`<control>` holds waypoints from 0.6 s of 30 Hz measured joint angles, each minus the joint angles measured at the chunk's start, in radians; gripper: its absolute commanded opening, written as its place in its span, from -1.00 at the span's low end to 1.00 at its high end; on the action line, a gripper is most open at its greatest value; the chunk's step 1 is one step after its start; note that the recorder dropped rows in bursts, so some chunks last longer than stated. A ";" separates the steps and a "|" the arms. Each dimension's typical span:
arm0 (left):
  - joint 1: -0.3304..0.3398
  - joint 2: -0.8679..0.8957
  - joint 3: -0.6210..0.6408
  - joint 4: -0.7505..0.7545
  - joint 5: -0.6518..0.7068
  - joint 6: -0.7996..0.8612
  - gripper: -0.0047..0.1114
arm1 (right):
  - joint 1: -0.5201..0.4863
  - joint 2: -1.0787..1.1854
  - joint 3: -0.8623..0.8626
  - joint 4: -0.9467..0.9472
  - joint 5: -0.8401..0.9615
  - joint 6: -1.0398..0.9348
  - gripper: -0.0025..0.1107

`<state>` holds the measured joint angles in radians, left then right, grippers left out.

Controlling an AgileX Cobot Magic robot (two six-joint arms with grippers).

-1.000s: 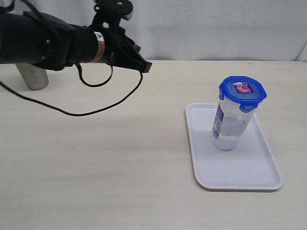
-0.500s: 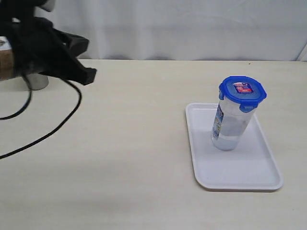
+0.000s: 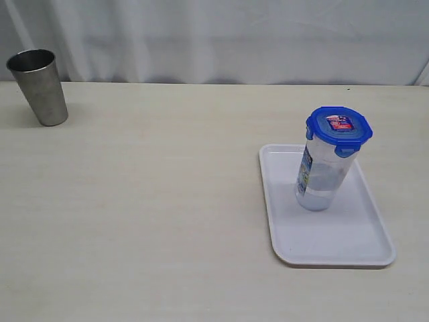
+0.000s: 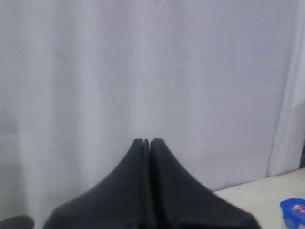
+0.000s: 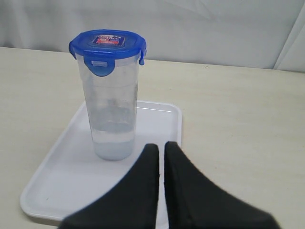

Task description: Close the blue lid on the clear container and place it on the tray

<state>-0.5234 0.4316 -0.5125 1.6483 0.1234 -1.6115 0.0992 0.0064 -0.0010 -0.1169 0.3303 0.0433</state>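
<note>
— Was any writing legible?
— None. The red-and-white sticker (image 3: 340, 123) on the blue lid (image 3: 339, 134) was a blur, and the printed label (image 3: 305, 168) on the clear container (image 3: 325, 181) was too small.

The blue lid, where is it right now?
In the exterior view the blue lid sits atop the clear container, which stands on the tray at the right, far from the steel cup.
</note>
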 measured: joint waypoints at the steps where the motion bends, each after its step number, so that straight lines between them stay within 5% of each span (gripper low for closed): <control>1: 0.000 -0.044 0.007 -0.001 -0.016 -0.002 -0.92 | 0.000 0.000 0.000 0.000 0.000 0.000 -0.88; 10: 0.000 -0.319 0.033 -0.004 -0.115 -0.004 -0.92 | 0.000 0.000 0.000 0.000 0.000 0.000 -0.88; 18: 0.000 -0.374 0.033 0.013 -0.123 -0.004 -0.92 | 0.000 0.000 0.000 0.000 0.000 0.000 -0.88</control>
<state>-0.5234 0.0575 -0.4797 1.6615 0.0000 -1.6160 0.0992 0.0064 -0.0010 -0.1169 0.3303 0.0433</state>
